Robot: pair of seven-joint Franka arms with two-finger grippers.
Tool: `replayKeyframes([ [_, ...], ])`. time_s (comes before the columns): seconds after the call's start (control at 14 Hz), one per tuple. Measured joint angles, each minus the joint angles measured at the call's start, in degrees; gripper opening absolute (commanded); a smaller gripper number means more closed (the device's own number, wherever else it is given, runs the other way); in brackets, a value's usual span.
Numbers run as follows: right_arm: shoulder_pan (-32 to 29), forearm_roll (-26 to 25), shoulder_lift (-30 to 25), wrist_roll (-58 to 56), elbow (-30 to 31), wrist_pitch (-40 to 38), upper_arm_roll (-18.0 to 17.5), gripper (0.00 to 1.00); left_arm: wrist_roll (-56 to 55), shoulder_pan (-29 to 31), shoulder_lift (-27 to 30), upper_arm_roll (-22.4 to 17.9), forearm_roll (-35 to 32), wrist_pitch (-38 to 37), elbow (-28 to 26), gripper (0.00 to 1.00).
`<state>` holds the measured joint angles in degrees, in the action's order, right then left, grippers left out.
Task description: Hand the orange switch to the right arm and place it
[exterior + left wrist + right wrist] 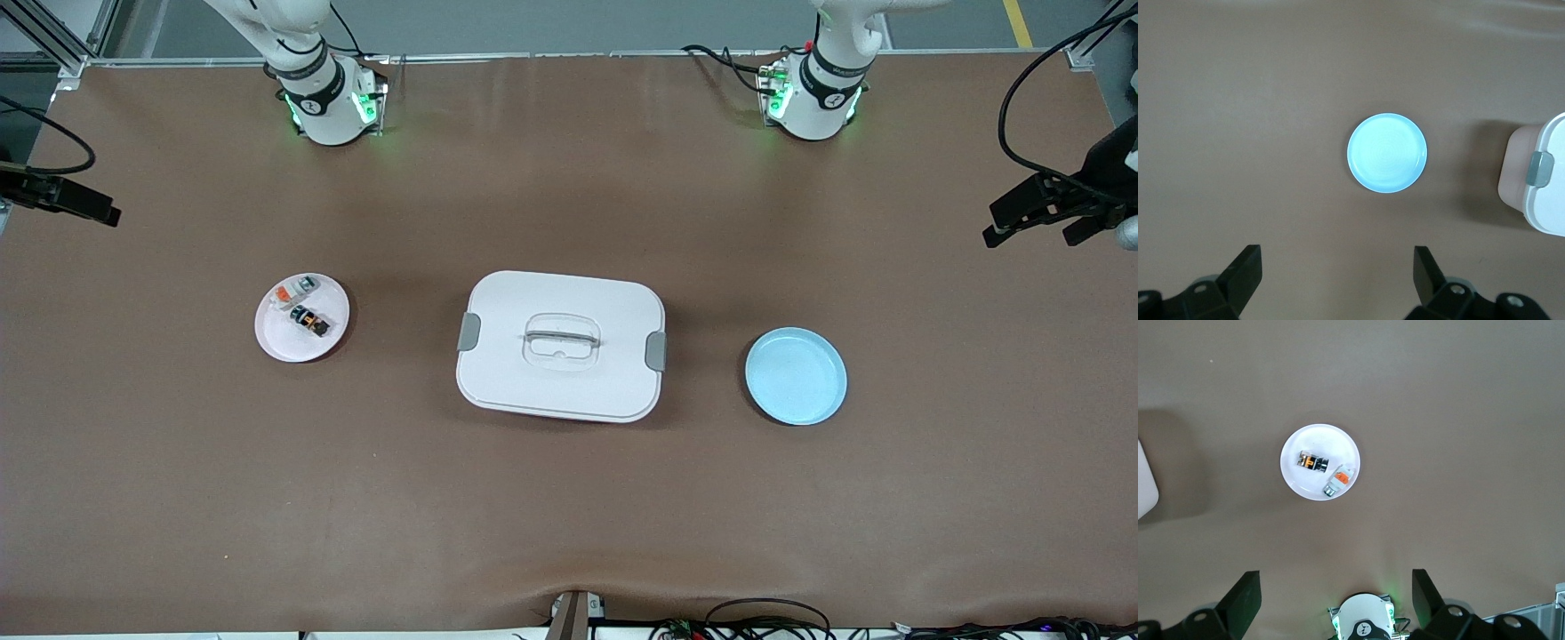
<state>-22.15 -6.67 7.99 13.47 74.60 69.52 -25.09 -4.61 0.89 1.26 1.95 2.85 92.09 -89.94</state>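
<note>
The orange switch [309, 320], black with an orange face, lies on a small white plate [284, 342] toward the right arm's end of the table, beside a white-grey piece with an orange patch [293, 291]. In the right wrist view the switch [1313, 462] and the plate [1318, 440] are seen from high above. My right gripper [1335, 574] is open and empty, high over the table between its own base and the white plate. My left gripper [1336, 252] is open and empty, high over the table by an empty blue plate [1387, 153].
A white lidded box with grey latches [569, 293] stands mid-table between the white plate and the blue plate [796, 375]; its corner shows in the left wrist view [1538, 180]. The arm bases [329, 102] stand along the table edge farthest from the front camera. Cables lie along the edge nearest it.
</note>
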Motion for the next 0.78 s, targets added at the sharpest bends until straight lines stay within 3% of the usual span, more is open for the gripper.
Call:
replayKeyframes([
  [0.36,-0.1,0.1,0.0,-1.2,-1.5,-1.7,0.8,1.0,-0.9,0.0,-0.2,0.0,0.0,-0.1,0.0,1.0],
  [0.57,-1.2,1.9,0.0,-15.1,-2.1,-3.7,1.0,1.0,-0.9,0.0,-0.3,0.0,0.0,-0.1,0.0,1.0],
  [0.78,-6.7,6.4,0.0,-21.2,-2.1,-4.2,1.9,1.0,-0.9,0.0,-0.4,0.0,0.0,-0.1,0.0,1.0],
])
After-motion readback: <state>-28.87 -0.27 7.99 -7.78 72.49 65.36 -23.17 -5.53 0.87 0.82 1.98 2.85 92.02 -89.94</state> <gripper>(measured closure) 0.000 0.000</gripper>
